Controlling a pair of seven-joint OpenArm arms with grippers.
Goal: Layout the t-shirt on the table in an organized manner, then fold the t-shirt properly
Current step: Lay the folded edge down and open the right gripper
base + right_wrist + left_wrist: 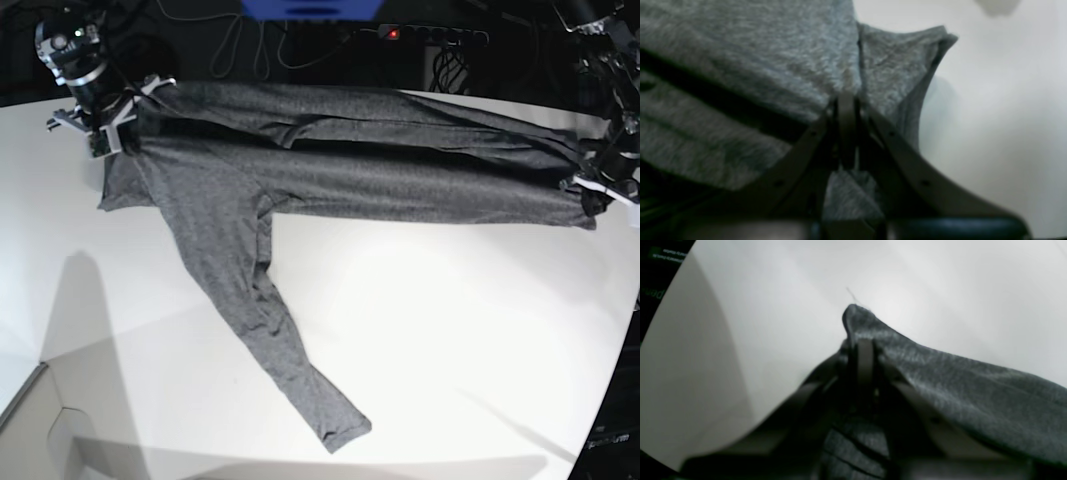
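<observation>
The charcoal-grey t-shirt (360, 170) lies stretched in a long band across the back of the white table (450, 330). One long sleeve (270, 330) trails diagonally toward the front edge. My right gripper (112, 128) is at the shirt's left end, shut on the fabric. The right wrist view shows its fingers (846, 106) pinched into the grey cloth (756, 66). My left gripper (592, 190) holds the right end near the table's edge. In the left wrist view its tips (865, 346) are closed on a raised fold of the shirt (973, 390) above the tabletop (773, 306).
Behind the table, a power strip (420, 35) with a red light and cables lie in the dark. The table's curved edge runs close to my left gripper on the right (630, 300). A notch cuts the front left corner (40, 400).
</observation>
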